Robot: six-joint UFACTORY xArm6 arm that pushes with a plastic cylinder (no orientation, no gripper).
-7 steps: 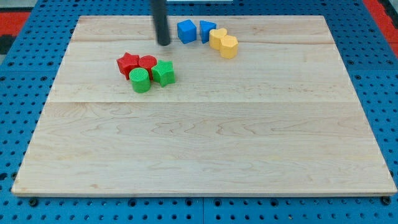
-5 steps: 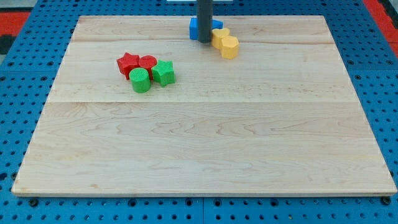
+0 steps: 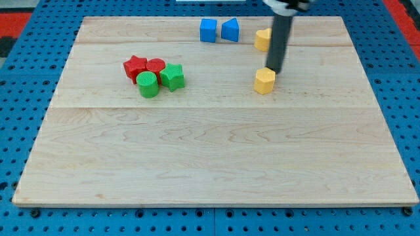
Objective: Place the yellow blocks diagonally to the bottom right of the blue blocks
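Yellow block (image 3: 264,81) sits just below my tip (image 3: 273,71), a bare rod with no jaws; pushing off-centre risks spinning it leftward, away from the other yellow block (image 3: 262,39).

Two blue blocks sit side by side at the far edge of the desk: a blue cube (image 3: 208,30) and, just right of it, a blue wedge-like block (image 3: 230,30). Further right lies one yellow block (image 3: 262,39), partly hidden; another yellow block (image 3: 264,81) lies nearer, well apart.
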